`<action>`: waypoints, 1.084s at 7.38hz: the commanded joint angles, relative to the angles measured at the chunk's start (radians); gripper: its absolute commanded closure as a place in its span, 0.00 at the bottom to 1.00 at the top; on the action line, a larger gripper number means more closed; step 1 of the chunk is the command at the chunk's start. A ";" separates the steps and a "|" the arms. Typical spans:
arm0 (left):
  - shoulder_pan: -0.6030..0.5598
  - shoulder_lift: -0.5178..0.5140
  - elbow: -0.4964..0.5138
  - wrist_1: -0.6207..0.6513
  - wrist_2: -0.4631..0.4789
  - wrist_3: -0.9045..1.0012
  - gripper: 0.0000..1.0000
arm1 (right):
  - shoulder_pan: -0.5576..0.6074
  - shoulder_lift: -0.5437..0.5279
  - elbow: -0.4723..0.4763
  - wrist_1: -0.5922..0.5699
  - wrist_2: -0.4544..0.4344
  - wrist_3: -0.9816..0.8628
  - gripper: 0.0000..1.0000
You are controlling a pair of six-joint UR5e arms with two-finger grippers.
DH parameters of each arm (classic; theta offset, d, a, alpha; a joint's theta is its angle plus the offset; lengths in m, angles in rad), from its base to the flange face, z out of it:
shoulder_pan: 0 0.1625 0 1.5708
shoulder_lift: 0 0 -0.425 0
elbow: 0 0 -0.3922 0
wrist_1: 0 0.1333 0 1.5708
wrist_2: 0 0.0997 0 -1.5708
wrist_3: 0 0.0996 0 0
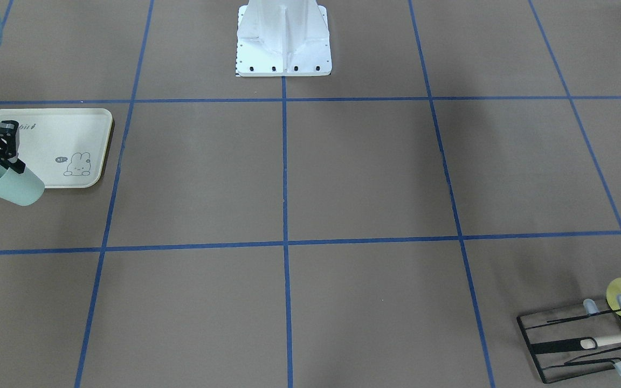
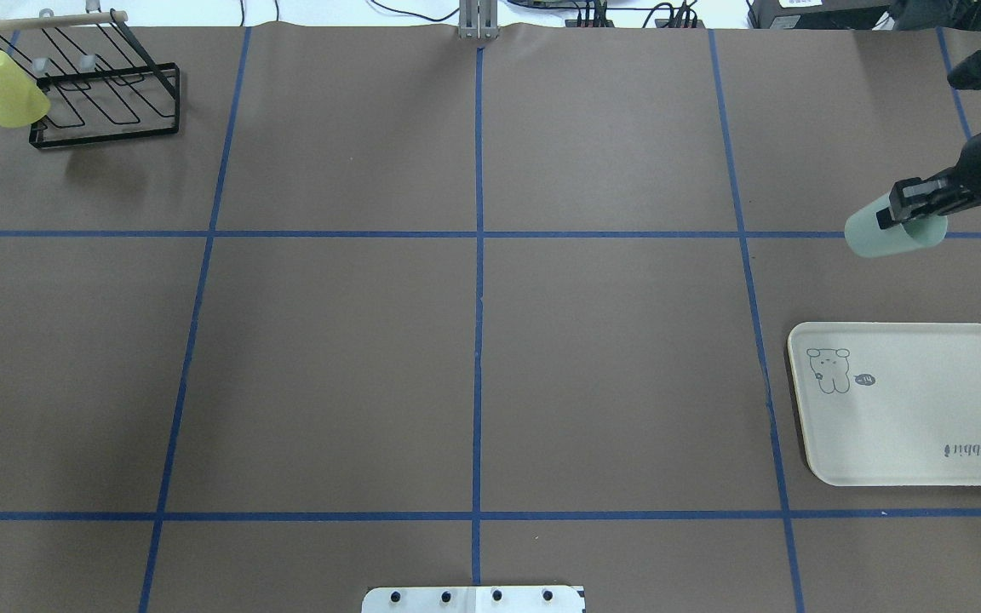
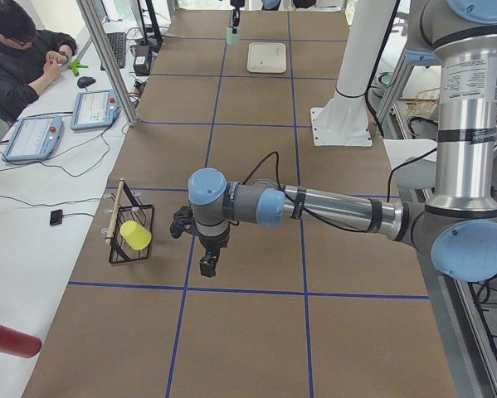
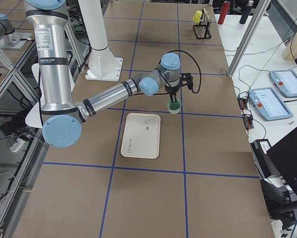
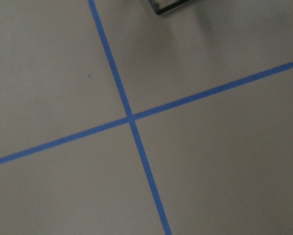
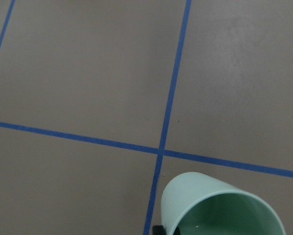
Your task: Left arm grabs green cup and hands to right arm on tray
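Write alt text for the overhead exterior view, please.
The right gripper holds a pale mint-green plastic cup by its rim, beyond a cream rectangular tray. At far left, a yellow plastic cup sits on a black wire rack.

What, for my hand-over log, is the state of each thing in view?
green cup: held aloft by its rim, tilted, off the tray.
right gripper: shut on the green cup.
left gripper: above the table; open or shut cannot be told.
tray: lying flat, nothing on it.
yellow cup: hung tilted on the wire rack.
wire rack: standing upright.
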 commanded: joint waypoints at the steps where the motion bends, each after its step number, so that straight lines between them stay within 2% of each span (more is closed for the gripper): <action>1: -0.003 0.044 -0.003 0.022 0.000 0.045 0.00 | -0.118 -0.055 0.108 -0.174 -0.084 -0.010 1.00; 2: -0.004 0.048 -0.001 0.022 -0.002 0.031 0.00 | -0.202 -0.046 0.178 -0.323 -0.191 -0.015 1.00; 3: -0.004 0.048 -0.003 0.022 -0.002 0.031 0.00 | -0.233 -0.043 0.176 -0.350 -0.230 -0.023 1.00; 6: -0.004 0.049 -0.001 0.021 -0.002 0.031 0.00 | -0.248 -0.066 0.121 -0.347 -0.229 -0.026 1.00; 8: -0.004 0.049 -0.003 0.019 -0.002 0.031 0.00 | -0.251 -0.089 0.117 -0.340 -0.224 -0.027 1.00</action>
